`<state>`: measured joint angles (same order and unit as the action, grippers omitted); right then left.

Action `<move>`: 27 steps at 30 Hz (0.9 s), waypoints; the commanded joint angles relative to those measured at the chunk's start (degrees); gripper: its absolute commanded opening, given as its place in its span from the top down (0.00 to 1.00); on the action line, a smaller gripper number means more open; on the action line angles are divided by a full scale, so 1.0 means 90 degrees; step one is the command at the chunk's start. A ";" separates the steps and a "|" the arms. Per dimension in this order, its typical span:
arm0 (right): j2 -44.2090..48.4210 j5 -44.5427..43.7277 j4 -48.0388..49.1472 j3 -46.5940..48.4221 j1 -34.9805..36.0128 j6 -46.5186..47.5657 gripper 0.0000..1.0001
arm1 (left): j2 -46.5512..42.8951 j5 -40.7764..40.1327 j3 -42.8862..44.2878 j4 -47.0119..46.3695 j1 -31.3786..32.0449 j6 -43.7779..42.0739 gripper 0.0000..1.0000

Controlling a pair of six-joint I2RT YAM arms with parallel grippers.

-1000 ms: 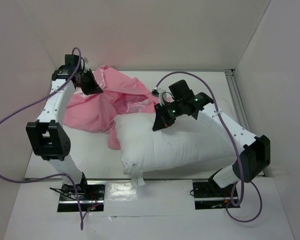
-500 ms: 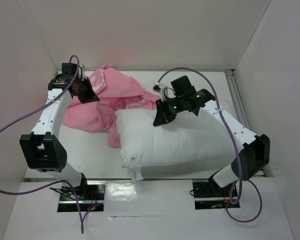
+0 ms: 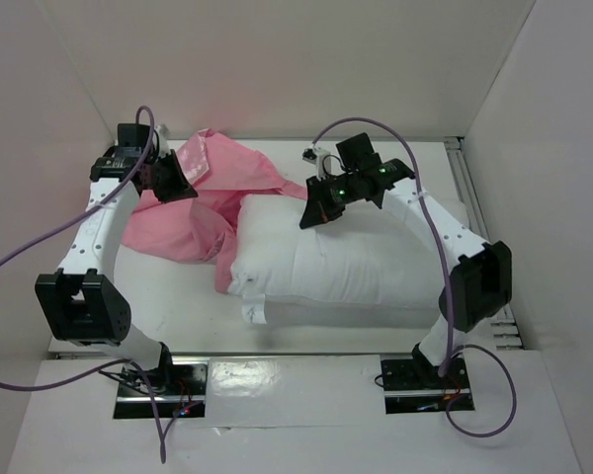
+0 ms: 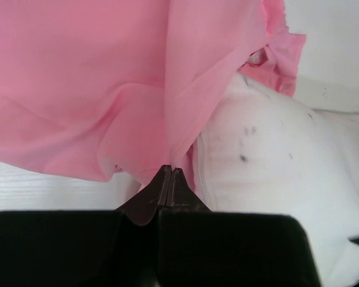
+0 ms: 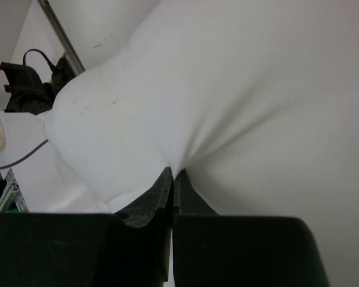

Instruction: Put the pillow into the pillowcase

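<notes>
The plump white pillow (image 3: 346, 267) lies across the middle of the table, its far left corner against the pink pillowcase (image 3: 227, 183), which is bunched at the back left. My left gripper (image 3: 186, 181) is shut on a fold of the pillowcase (image 4: 107, 89) at its left side, and the pillow (image 4: 269, 173) shows just to the right of that fold. My right gripper (image 3: 311, 215) is shut on the pillow (image 5: 227, 95) near its far edge, the white cloth pulled into creases at the fingertips (image 5: 166, 176).
White walls enclose the table on three sides. A metal rail (image 3: 471, 197) runs along the right edge. Both arm bases (image 3: 158, 390) sit at the near edge with purple cables looping around the arms.
The right gripper has dragged the pillow toward the back. The left arm has drawn back and outward, still holding the pink fabric.
</notes>
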<state>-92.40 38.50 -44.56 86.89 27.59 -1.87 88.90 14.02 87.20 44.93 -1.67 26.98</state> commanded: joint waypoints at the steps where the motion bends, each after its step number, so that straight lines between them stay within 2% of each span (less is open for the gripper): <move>1: -0.0465 0.0468 0.0654 0.0530 0.0107 -0.0046 1.00 | -0.0444 0.0404 -0.0011 -0.0109 0.0019 -0.0137 1.00; 6: -0.0622 0.0176 0.1111 0.0394 0.0254 -0.0308 1.00 | -0.0503 0.0580 0.0067 -0.0109 0.0234 -0.0195 1.00; 14: -0.0905 -0.1668 0.1688 0.1302 0.0069 -0.1178 1.00 | -0.0932 0.0776 -0.0381 0.0184 0.0362 -0.0449 1.00; 19: -0.0632 -0.1778 0.2528 0.1098 -0.0487 -0.2066 1.00 | -0.1099 0.0717 -0.0597 0.0301 0.0420 -0.0576 1.00; 23: -0.0797 -0.1524 0.2880 0.1097 -0.0566 -0.2370 1.00 | -0.0943 0.0650 -0.0529 0.0379 0.0625 -0.0576 1.00; 27: -0.1080 -0.2109 0.3076 0.1039 -0.0566 -0.2527 1.00 | -0.0816 0.0649 -0.0285 0.0535 0.0772 -0.0635 1.00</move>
<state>-101.25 24.40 -26.85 94.52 22.96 -22.04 80.95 19.38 82.17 47.42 4.45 22.81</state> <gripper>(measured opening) 0.012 0.024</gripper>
